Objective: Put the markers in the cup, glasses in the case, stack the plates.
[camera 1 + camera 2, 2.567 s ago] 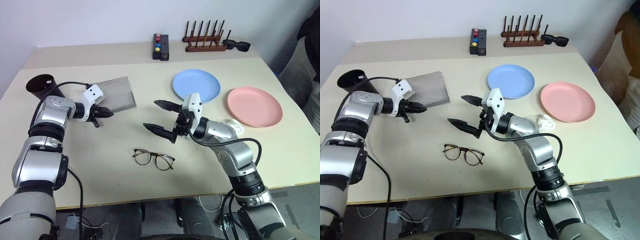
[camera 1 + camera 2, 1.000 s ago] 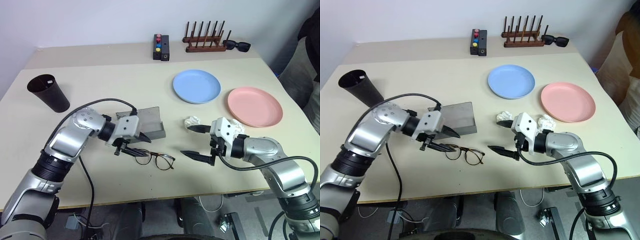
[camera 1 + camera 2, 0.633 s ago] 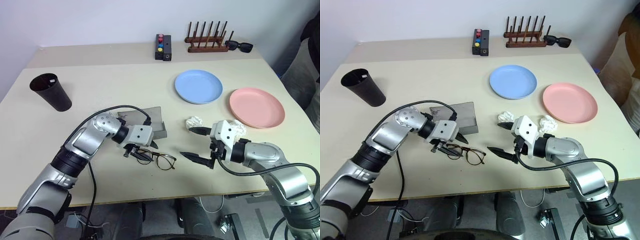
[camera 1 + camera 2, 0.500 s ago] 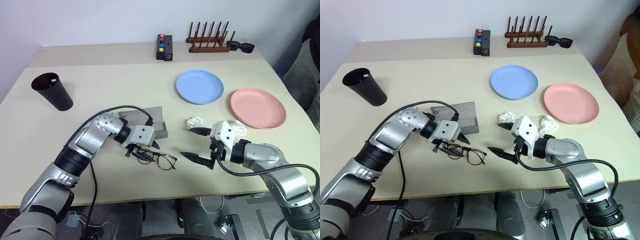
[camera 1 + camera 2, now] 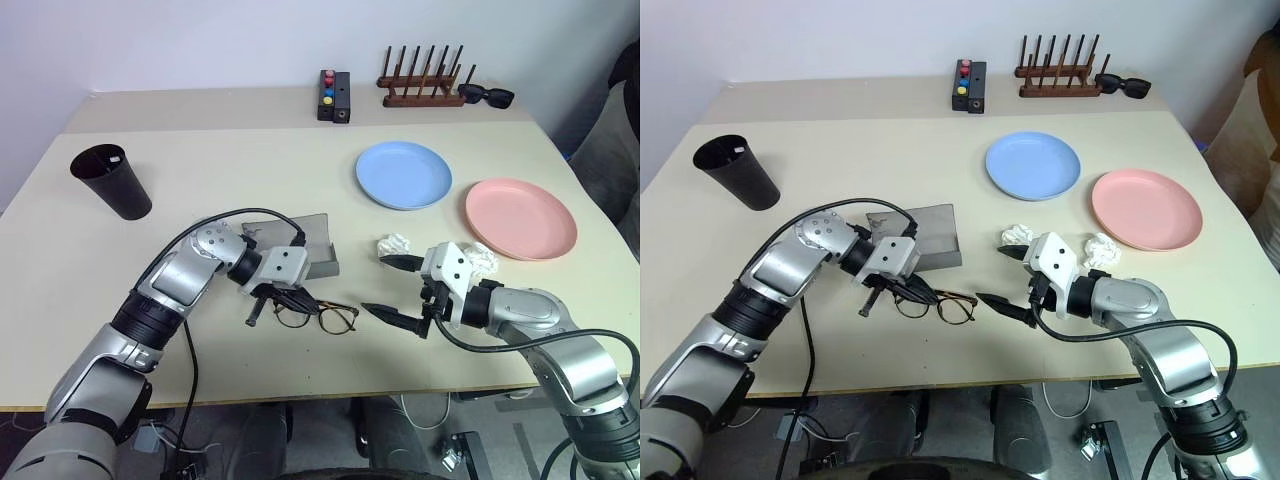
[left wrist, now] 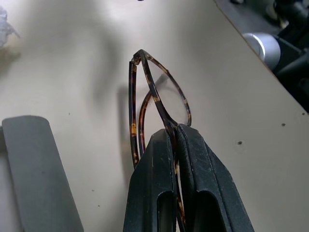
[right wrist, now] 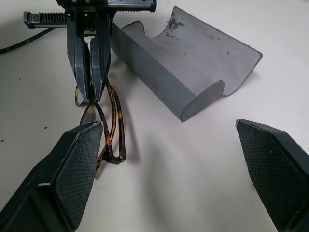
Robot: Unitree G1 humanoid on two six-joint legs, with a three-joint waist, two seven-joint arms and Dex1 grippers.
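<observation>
The glasses [image 5: 328, 318] lie on the table near its front edge, just in front of the open grey case [image 5: 308, 252]. My left gripper [image 6: 171, 134] is shut on the frame at the left lens [image 7: 109, 126]. To their right, my right gripper [image 5: 378, 286] hovers open and empty, its fingers [image 7: 72, 174] pointing towards the glasses. The black cup [image 5: 112, 184] stands upright at the far left; a small pale tip shows inside its rim, perhaps a marker. The blue plate [image 5: 404, 174] and the pink plate [image 5: 520, 218] lie side by side, apart, on the right.
Two crumpled white paper wads [image 5: 396, 245] [image 5: 482, 257] lie by my right arm. Along the back edge stand a black box with coloured buttons [image 5: 333, 95], a wooden peg rack [image 5: 422, 88] and black sunglasses [image 5: 488, 96].
My left gripper, half open over the glasses before, has shut on their frame. The right gripper has moved right and down, still open.
</observation>
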